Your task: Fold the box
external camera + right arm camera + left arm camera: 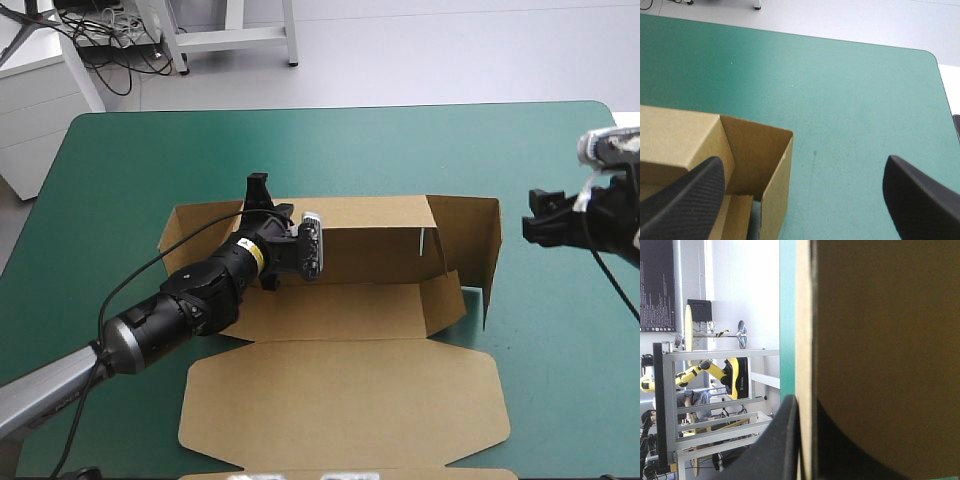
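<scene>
The brown box (340, 390) sits in the middle of the teal-green table (120, 170). Its back wall and right wall stand up, and its big lid lies flat on the near side. The left fingers (258, 188) are pinched on the top edge of the back wall, near its left end, with one black finger on each side of the board. The right fingers (685, 195) are wide apart near the right wall and hold nothing. A yellow label (254, 256) is on the left arm, too small to read.
</scene>
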Tool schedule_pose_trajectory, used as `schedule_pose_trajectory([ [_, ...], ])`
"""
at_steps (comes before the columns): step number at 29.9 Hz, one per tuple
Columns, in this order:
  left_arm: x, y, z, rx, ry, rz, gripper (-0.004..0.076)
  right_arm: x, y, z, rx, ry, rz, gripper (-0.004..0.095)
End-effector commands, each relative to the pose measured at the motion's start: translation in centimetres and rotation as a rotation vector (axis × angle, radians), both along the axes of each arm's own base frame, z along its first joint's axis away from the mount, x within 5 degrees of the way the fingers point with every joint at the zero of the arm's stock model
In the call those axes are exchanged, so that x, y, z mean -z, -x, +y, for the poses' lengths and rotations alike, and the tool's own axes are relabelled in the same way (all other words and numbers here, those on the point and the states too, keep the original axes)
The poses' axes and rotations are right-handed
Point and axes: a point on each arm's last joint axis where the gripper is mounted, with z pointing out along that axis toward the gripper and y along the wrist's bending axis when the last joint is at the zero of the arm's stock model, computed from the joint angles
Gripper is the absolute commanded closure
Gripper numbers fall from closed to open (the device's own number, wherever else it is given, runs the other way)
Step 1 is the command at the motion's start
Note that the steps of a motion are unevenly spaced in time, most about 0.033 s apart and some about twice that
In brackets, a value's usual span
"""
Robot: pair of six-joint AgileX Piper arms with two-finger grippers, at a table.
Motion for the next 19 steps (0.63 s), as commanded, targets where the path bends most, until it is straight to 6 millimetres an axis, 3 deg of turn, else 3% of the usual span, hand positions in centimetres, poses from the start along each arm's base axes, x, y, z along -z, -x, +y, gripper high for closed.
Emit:
schedule_pose_trajectory([
  [1, -1.2, 1.0, -0.2, 0.034, 0.025, -0.043, 0.0734, -2.8, -1.9, 0.5, 0.005, -0.024, -0.115, 0.0103],
  [5, -0.7, 1.6, -0.6, 0.017, 0.043, -0.064, 0.0734, -3.4, -5.0, 1.8, -0.015, -0.050, -0.095, 0.0103],
  [9, -0.5, 1.6, -0.4, -0.042, 0.061, -0.088, 0.0734, -2.7, -8.6, 3.0, -0.003, -0.064, -0.046, 0.0103],
  [15, -0.5, 1.6, -0.3, -0.055, 0.059, -0.095, 0.0734, -0.1, -14.3, 4.7, 0.004, -0.034, 0.056, 0.0103],
  [19, -0.5, 1.6, -0.3, -0.059, 0.062, -0.093, 0.0734, 2.1, -17.8, 3.9, 0.019, -0.124, 0.160, 0.0103],
])
